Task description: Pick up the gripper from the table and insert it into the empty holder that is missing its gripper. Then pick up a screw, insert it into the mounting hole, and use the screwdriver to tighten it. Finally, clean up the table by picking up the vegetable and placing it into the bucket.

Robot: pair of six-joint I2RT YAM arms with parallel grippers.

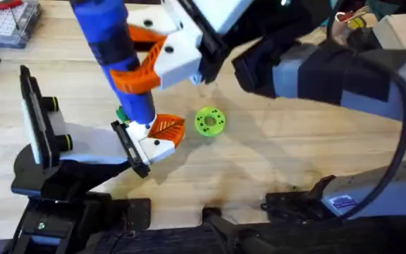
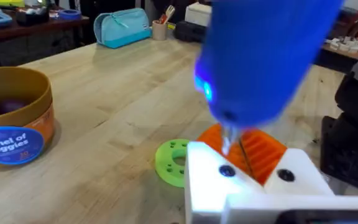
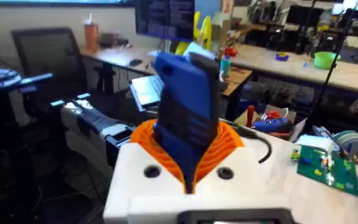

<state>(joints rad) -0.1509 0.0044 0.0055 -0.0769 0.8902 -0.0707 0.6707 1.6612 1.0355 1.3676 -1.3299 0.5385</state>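
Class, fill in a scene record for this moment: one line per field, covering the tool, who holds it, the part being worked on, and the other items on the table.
tool: screwdriver, blue, tilted, tip down
held by: right gripper, jaws shut on it
tip location: at the white base of the gripper
part position: against the holder
nearby: lime-green disc, flat on the table beside the part
bucket: upright on the table

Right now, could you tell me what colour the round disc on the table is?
Lime green; the disc shows best in the overhead view.
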